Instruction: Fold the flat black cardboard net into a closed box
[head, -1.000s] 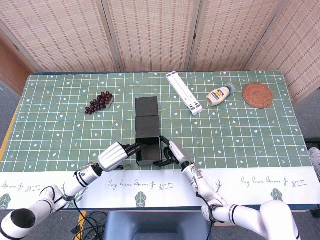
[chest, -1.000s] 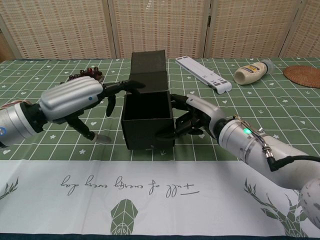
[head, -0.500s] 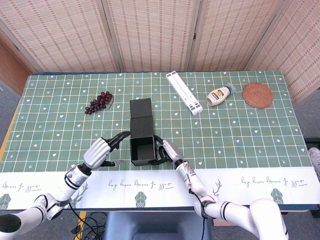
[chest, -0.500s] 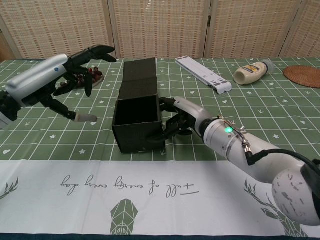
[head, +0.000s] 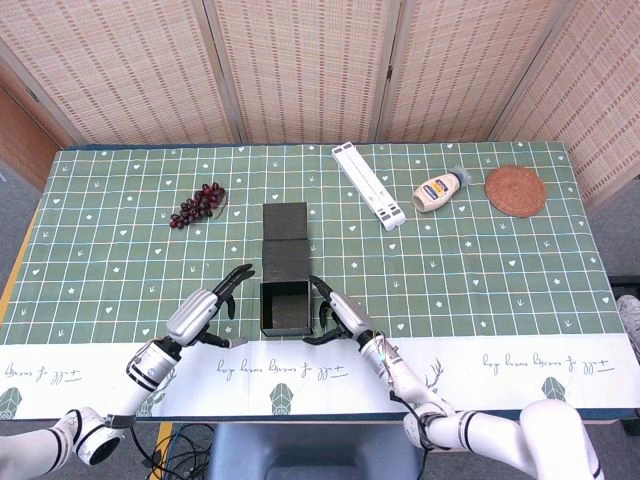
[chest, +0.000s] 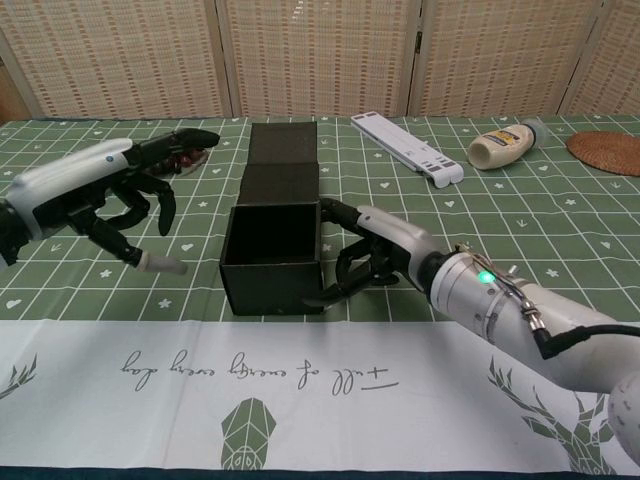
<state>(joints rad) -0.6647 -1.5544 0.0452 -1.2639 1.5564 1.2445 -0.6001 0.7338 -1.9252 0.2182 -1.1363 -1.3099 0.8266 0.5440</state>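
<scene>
The left hand (chest: 95, 190) hovers above the table (head: 480, 260), left of the box (head: 285, 307) and clear of it, palm down, its dark fingers (chest: 150, 205) spread and curled, holding nothing. The right hand (chest: 385, 250) lies against the box's right wall, fingers (chest: 345, 290) apart and bent, thumb tip at its lower front corner and a fingertip at its upper rear corner; whether it grips the wall cannot be told. The box stands near the front edge of the table, on the green grid-patterned cloth, with its opening upward (four walls erect, interior visible). Its unfolded lid panels (head: 284, 243) extend flat from the rear wall toward the screen, so the long axis runs front to back. The cardboard is matte black, stiff, with straight creases and square corners. The hands have smooth silver backs and black fingers.
</scene>
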